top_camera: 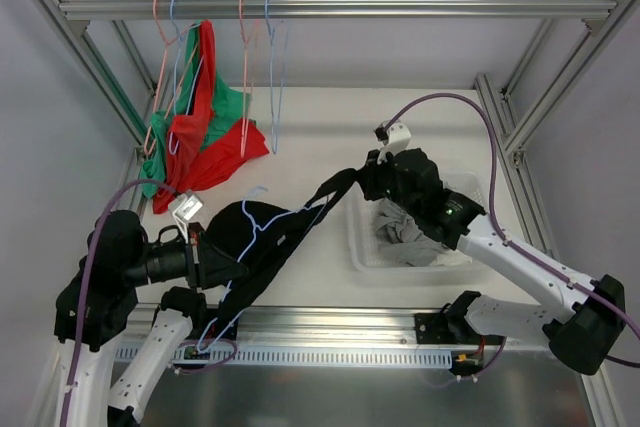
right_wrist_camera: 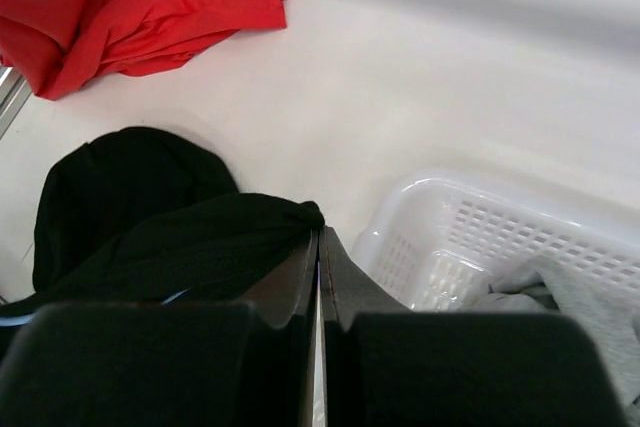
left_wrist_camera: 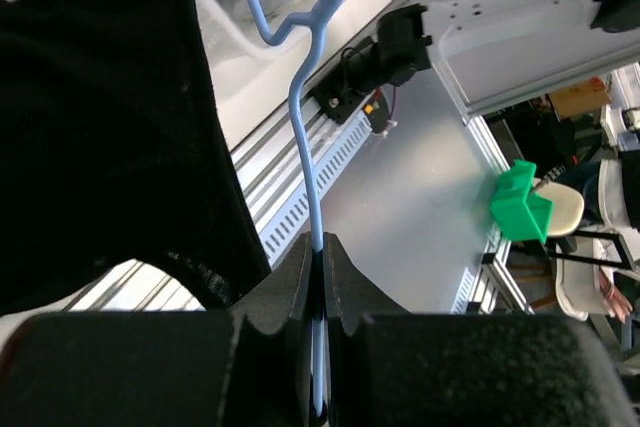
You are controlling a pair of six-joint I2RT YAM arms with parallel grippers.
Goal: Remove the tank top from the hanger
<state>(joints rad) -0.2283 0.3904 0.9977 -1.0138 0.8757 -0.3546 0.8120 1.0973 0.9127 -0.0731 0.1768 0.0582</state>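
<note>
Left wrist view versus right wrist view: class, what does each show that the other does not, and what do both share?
Only the left wrist view: the left gripper shut on the blue hanger by its wire, a slotted rail, and a green object beyond the table. Only the right wrist view: the right gripper pinching black fabric, red clothing, and a white basket holding grey cloth. Both: the black tank top.
</note>
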